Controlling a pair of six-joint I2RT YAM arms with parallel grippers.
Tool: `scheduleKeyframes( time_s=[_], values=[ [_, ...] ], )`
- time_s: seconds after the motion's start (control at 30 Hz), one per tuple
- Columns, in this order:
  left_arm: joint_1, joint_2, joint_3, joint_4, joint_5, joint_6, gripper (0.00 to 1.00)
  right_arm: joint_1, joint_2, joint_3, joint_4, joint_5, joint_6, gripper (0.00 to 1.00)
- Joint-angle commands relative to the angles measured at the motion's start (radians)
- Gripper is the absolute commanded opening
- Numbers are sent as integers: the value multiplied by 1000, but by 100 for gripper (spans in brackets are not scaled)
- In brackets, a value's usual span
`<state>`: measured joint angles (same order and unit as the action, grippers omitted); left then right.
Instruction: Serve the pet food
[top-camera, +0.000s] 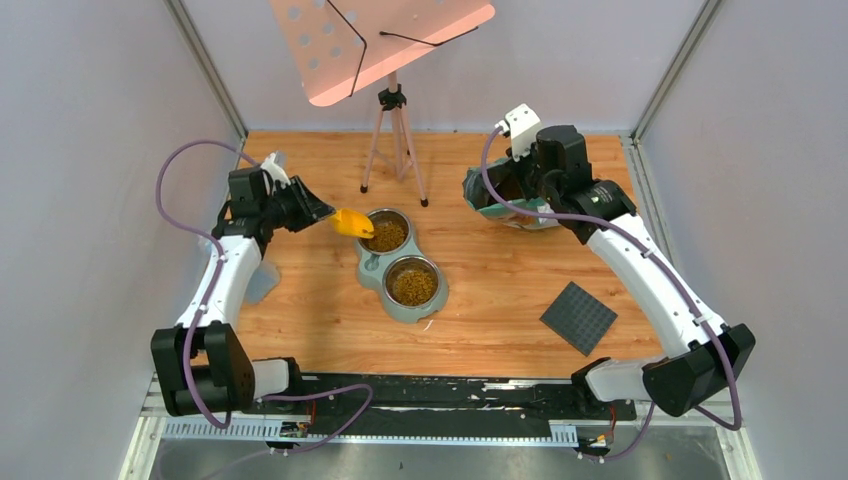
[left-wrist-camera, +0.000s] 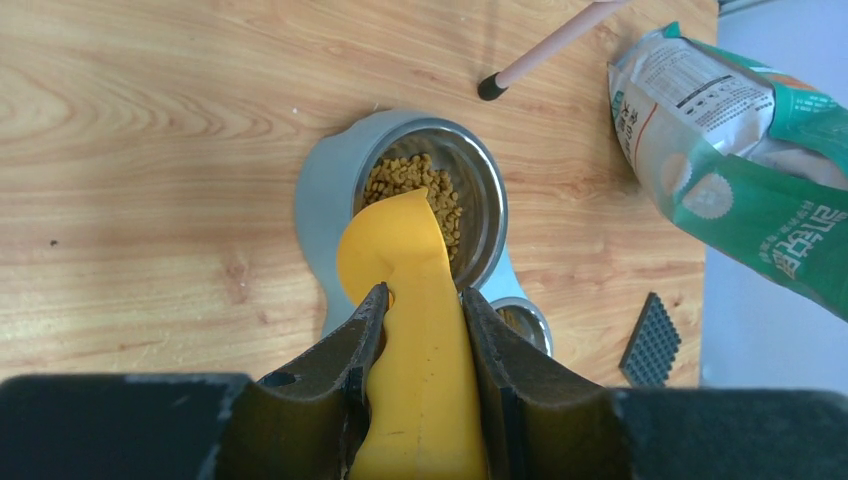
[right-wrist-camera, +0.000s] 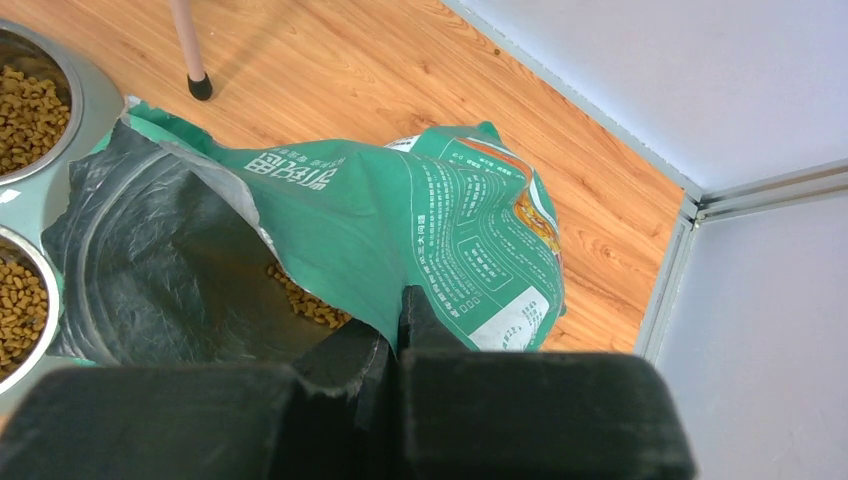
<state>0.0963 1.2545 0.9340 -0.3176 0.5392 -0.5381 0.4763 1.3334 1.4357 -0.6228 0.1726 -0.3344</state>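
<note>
Pet food (top-camera: 388, 235) fills both steel bowls of a grey double feeder (top-camera: 372, 268) near the middle of the wooden desk (top-camera: 500, 290). Brown pellets lie heaped in the far bowl (left-wrist-camera: 415, 185) and in the near one. More of it lies loose inside the open teal-green bag (right-wrist-camera: 420, 220), just past its dark inner lining.

The left tool (left-wrist-camera: 422, 300) is clenched around the handle of a yellow scoop (left-wrist-camera: 400, 240). The scoop's cup hangs tipped over the left rim of the far bowl; whether any pellets remain in it cannot be told.

The right tool (right-wrist-camera: 400, 310) is pinched tight on the upper edge of the bag, which slumps on the desk to the right of the feeder.

A dark ribbed mat (top-camera: 578, 317) lies flat near the right arm, well apart from the bowls. A tripod (top-camera: 395, 140) stands behind the feeder.
</note>
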Motion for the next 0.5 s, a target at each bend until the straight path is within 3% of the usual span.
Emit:
scheduleKeyframes(
  time_s=[0.0, 0.47],
  values=[
    [-25, 16, 77, -29, -31, 96, 0, 5, -75, 27, 142, -17, 7, 0],
    [-71, -20, 167, -90, -104, 274, 0, -16, -76, 14, 145, -66, 54, 0]
  ],
)
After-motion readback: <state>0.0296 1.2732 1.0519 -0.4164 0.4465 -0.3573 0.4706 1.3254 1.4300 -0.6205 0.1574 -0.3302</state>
